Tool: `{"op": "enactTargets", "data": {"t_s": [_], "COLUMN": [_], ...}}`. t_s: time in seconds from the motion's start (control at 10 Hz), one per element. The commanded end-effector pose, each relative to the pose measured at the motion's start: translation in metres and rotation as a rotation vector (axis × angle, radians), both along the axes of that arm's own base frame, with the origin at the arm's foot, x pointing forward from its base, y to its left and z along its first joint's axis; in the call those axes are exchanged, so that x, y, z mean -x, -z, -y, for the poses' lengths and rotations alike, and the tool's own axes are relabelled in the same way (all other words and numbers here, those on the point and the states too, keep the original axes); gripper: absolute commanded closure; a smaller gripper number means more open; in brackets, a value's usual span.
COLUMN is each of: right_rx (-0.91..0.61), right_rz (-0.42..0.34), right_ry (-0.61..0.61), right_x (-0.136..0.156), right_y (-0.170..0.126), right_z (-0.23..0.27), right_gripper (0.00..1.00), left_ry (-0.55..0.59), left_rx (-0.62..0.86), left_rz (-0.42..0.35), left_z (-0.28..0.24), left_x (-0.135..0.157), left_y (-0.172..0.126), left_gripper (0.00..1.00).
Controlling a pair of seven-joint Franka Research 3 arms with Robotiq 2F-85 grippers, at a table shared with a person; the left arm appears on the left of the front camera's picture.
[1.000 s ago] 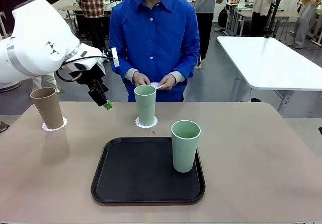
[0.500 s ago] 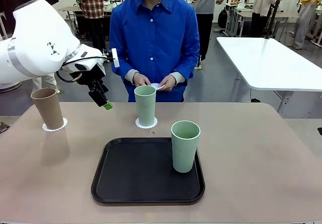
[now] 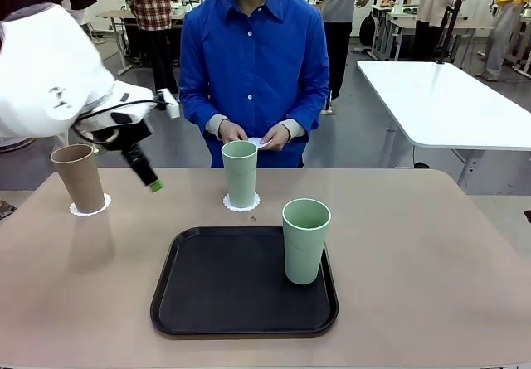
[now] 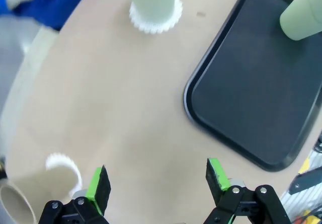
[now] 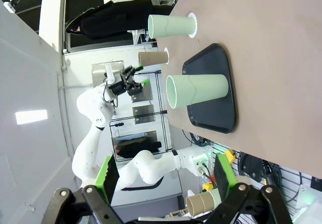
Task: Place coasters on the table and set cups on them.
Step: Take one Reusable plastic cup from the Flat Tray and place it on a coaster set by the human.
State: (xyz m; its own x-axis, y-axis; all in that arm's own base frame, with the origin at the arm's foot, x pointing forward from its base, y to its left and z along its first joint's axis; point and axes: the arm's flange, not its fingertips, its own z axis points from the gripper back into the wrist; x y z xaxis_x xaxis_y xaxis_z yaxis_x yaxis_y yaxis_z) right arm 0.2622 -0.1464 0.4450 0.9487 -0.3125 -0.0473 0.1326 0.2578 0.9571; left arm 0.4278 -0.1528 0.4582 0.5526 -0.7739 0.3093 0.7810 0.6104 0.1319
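A tan cup (image 3: 79, 177) stands on a lacy white coaster (image 3: 90, 210) at the table's (image 3: 431, 245) far left. One mint green cup (image 3: 241, 172) stands on a second coaster (image 3: 241, 204) in front of the person. The other green cup (image 3: 305, 240) stands on the black tray (image 3: 207, 294). The person's hands hold another white coaster (image 3: 261, 142) at waist height. My left gripper (image 3: 152, 183) hangs open and empty above the table between the tan cup and the middle cup. In the left wrist view its open gripper (image 4: 157, 183) looks down on bare table. My right gripper (image 5: 166, 176) is open and empty.
The tray (image 4: 251, 83) lies at the near centre of the table. A white glossy table (image 3: 448, 95) stands behind at the right, and people stand farther back. The tabletop's right half is bare.
My left arm has swung left and a little lower, bringing its open gripper nearer the tan cup. The cups, tray and person's hands have not moved.
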Motion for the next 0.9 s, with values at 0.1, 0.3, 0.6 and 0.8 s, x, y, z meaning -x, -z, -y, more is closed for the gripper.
{"op": "enactTargets", "data": {"t_s": [0.1, 0.3, 0.6, 0.8], "right_rx": [-0.018, -0.018, -0.018, -0.018], "right_rz": [0.015, 0.015, 0.015, 0.015], "right_ry": [0.001, 0.001, 0.001, 0.001], "right_x": [0.0, 0.0, 0.0, 0.0], "right_y": [-0.001, -0.001, -0.001, -0.001], "right_z": [-0.001, -0.001, -0.001, -0.001], "right_gripper": [0.0, 0.0, 0.0, 0.0], "left_ry": [-0.194, -0.275, -0.253, -0.263], "left_rx": [0.042, 0.095, 0.09, 0.091], "left_rz": [-0.058, -0.107, -0.122, -0.147], "left_z": [-0.045, -0.077, -0.085, -0.089], "left_x": [0.051, 0.058, 0.06, 0.058], "left_y": [-0.055, -0.054, -0.063, -0.057], "left_gripper": [0.0, 0.0, 0.0, 0.0]}}
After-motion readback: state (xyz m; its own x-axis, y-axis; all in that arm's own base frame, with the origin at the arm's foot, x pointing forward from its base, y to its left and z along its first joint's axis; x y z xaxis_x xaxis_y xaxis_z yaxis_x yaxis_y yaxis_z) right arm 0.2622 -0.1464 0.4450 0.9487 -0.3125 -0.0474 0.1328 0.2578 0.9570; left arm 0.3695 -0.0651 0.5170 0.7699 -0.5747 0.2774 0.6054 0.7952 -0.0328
